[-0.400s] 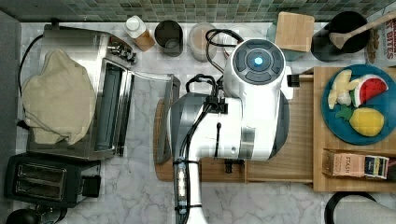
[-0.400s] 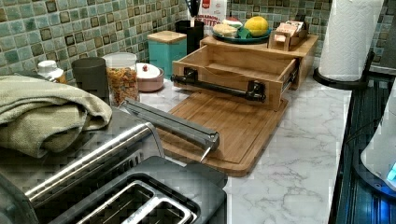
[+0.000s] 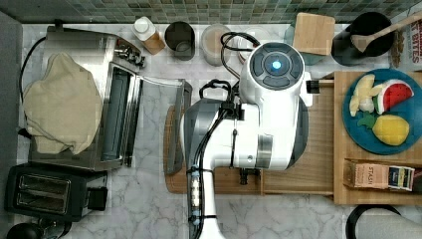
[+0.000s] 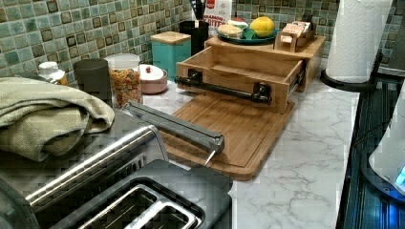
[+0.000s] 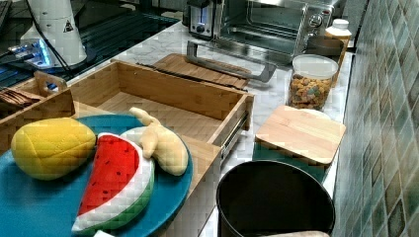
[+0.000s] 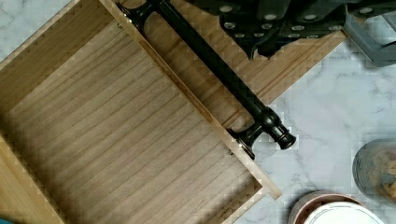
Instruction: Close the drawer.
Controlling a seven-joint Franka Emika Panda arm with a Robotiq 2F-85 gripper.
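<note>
Little has changed this past instant: we see the drawer [image 4: 241, 69] still pulled out over the cutting board [image 4: 229, 129], claw [image 6: 275, 28] by its handle [image 6: 219, 70], grip shut, closing the drawer still ahead.

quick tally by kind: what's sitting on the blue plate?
Lemon: 1
Watermelon slice: 1
Banana: 1
Total on the blue plate: 3

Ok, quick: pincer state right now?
Pincer: closed; it sits above the drawer beside the black handle, holding nothing visible.
</note>
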